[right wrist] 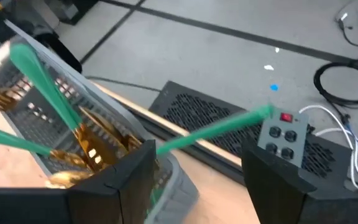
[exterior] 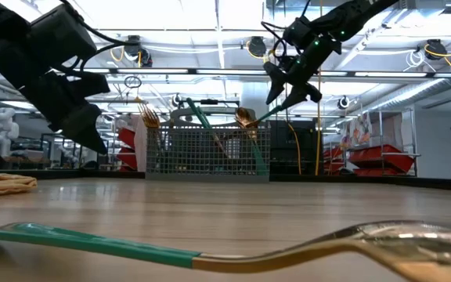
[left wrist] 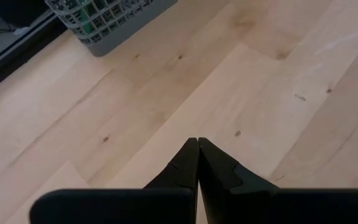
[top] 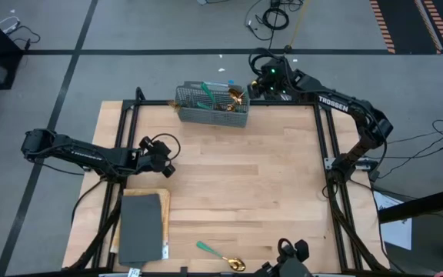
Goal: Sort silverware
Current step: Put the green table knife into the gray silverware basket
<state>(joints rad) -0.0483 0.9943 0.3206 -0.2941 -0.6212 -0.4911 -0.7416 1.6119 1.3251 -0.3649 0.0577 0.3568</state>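
The right gripper (top: 250, 87) is hovering, fingers spread, beside the basket (top: 212, 105) holding most silverware (right wrist: 89, 146); withdrawing could snag a leaning teal handle. Left gripper (left wrist: 197, 144) is resting closed.

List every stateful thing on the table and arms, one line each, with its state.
Left gripper: fingers shut, empty, above bare wood.
Right gripper: fingers open over the basket's end.
Wire basket: upright at the table's far edge, holding several pieces of silverware.
Spoon: lying flat near the front edge, unsorted.
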